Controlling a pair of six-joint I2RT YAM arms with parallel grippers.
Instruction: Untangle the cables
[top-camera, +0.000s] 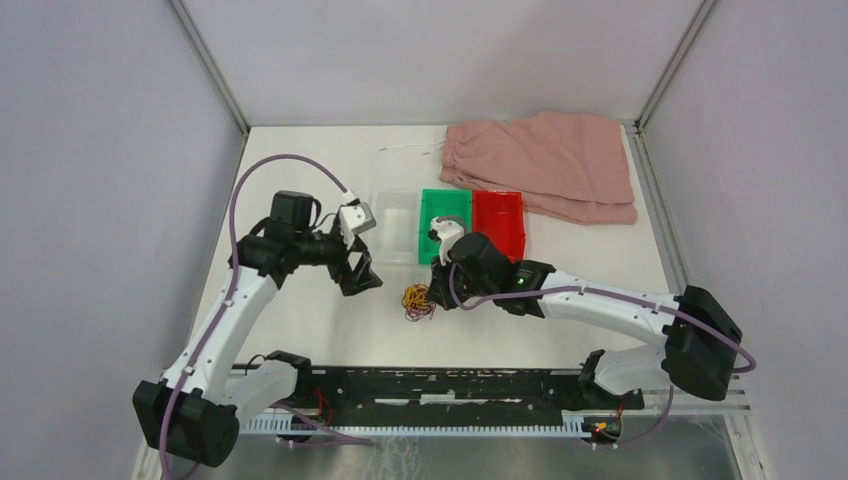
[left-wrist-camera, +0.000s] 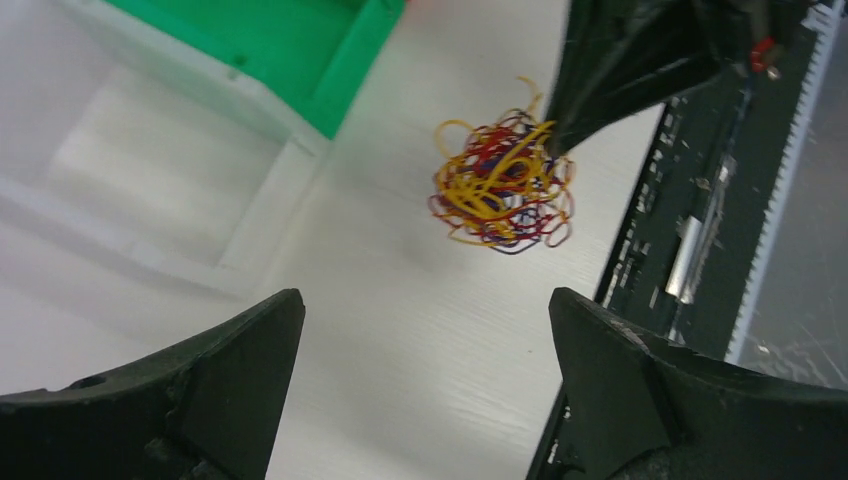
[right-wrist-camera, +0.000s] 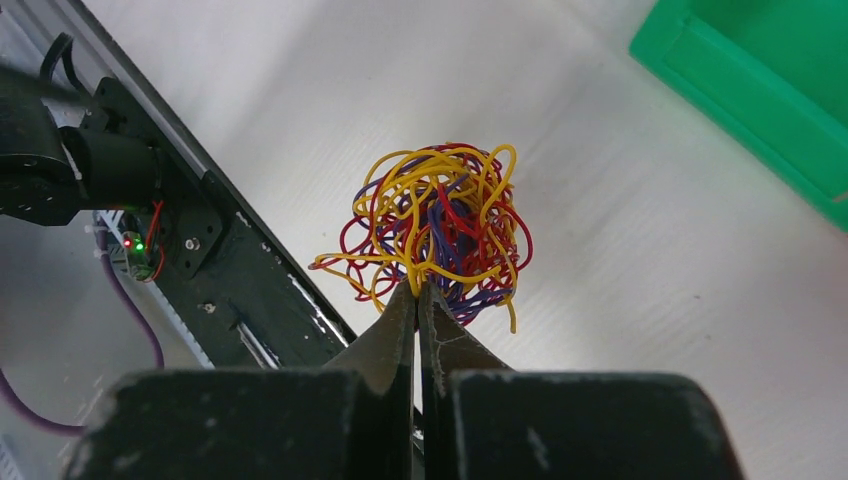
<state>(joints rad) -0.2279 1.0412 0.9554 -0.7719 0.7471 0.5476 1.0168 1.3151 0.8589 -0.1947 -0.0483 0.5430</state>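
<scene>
White arms (top-camera: 222, 318), black joints (top-camera: 290, 215), purple cords (top-camera: 275, 159)

White bench (top-camera: 300, 330) up top, and three bins side by side mid-bench: a clear one (top-camera: 398, 225) on the left, a green one (top-camera: 445, 200) in the middle, a red one (top-camera: 498, 215) touching it on the right. Pink cloth (top-camera: 545, 160) lies crumpled at the far right corner, its white drawstring (top-camera: 410, 148) trailing left. A black rail (top-camera: 450, 385) runs along the near edge.

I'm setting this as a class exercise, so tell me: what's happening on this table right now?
The right gripper is shut on strands at the edge of the cables, a yellow, red and purple clump over the white table. The left gripper hangs open beside it, touching nothing. Nothing is untangled yet.
</scene>
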